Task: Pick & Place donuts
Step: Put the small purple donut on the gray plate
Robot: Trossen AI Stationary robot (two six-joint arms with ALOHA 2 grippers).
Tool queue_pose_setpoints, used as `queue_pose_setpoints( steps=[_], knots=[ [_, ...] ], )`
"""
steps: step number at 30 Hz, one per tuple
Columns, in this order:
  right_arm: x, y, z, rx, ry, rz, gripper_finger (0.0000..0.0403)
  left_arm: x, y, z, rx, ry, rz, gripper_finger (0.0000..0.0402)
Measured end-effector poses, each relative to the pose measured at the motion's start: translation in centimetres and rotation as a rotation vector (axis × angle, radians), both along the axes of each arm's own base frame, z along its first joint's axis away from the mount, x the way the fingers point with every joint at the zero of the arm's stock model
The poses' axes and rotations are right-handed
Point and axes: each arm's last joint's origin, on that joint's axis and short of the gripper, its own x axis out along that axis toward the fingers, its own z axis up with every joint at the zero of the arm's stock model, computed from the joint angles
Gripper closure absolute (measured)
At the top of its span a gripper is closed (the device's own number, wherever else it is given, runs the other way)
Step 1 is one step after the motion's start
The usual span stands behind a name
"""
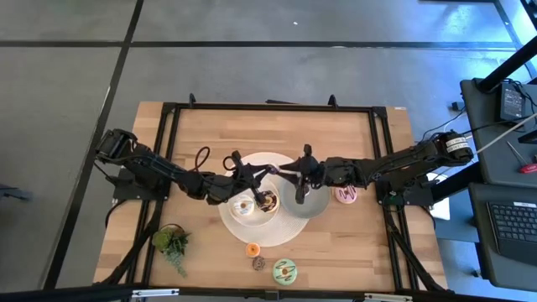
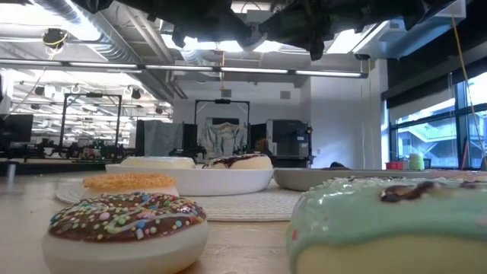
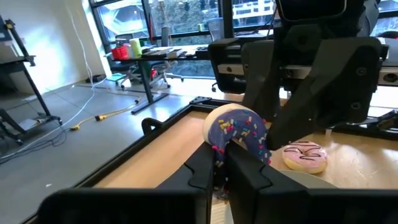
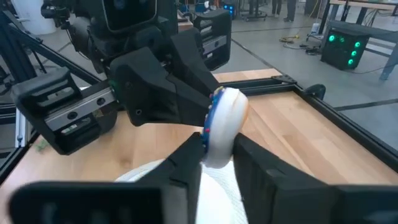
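Note:
A purple-iced donut with sprinkles (image 3: 239, 132) is held in the air between my two grippers, above the far rim of the round white mat (image 1: 237, 231). My left gripper (image 3: 225, 163) and my right gripper (image 4: 217, 155) meet over the middle of the table, tip to tip, each shut on it. A white-iced donut (image 1: 244, 205) and a chocolate one (image 1: 267, 200) lie in the white dish (image 2: 190, 181). A pink donut (image 1: 346, 194) lies flat on the table beside the grey dish (image 1: 304, 204). An orange mini (image 1: 252, 249), a brown sprinkled mini (image 1: 258, 263) and a green donut (image 1: 284, 270) lie near the near edge. My left gripper pinches the purple donut's ring (image 3: 219, 149) between its two fingers, coming level from the table's left. The donut stands on edge, lifted clear, its iced face toward the left wrist camera. My right gripper pinches the same donut across its pale edge (image 4: 219, 140), one finger on each face, coming level from the table's right. The donut stands upright above the fingertips, clear of the mat.
A small green plant (image 1: 172, 242) stands at the near left of the table. The black frame rail (image 1: 268, 106) runs round the tabletop. Bare wood shows along the far side. A desk with a laptop (image 1: 512, 222) stands beyond the right edge.

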Motion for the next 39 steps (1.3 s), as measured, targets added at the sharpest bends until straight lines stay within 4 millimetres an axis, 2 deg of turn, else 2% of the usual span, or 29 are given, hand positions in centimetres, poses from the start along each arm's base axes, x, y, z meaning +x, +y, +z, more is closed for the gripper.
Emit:
queue_pose_setpoints(
  steps=[7, 13, 19, 22, 25, 29, 34, 37, 39],
  knots=[
    [0.0, 0.0, 0.0, -0.03, 0.006, 0.005, 0.0384, 0.0, 0.0, 0.0, 0.042, 0.03, 0.001, 0.0364],
    [0.0, 0.0, 0.0, -0.028, 0.008, 0.004, 0.0394, 0.0, 0.0, -0.1, 0.09, 0.067, 0.012, 0.0352],
    [-0.1, -0.3, 0.0, -0.034, 0.003, -0.085, 0.0387, -0.5, -0.9, -0.4, 0.103, 0.097, 0.066, 0.0292],
    [-0.5, -0.4, 0.2, -0.04, 0.03, -0.091, 0.0392, -1.0, -1.7, -0.3, 0.116, 0.098, 0.16, 0.0258],
    [-1.8, -0.5, 0.3, 0.047, 0.119, -0.075, 0.0393, -1.8, -2.6, -0.4, 0.138, 0.106, 0.286, 0.0235],
    [-4.2, -0.8, -0.4, 0.277, 0.348, -0.007, 0.0392, -2.5, -3.7, -0.4, 0.155, 0.109, 0.35, 0.0223],
    [-6.0, -0.7, -2.6, 0.456, 0.621, 0.03, 0.0391, -2.6, -3.8, -0.1, 0.146, 0.097, 0.344, 0.0222],
    [-6.6, -0.5, -4.7, 0.541, 0.679, 0.059, 0.0391, -2.6, -3.8, -0.1, 0.147, 0.099, 0.344, 0.0224],
    [-6.8, -0.4, -5.7, 0.591, 0.657, 0.102, 0.0391, -2.6, -3.7, -0.1, 0.147, 0.099, 0.345, 0.0225]
  ],
)
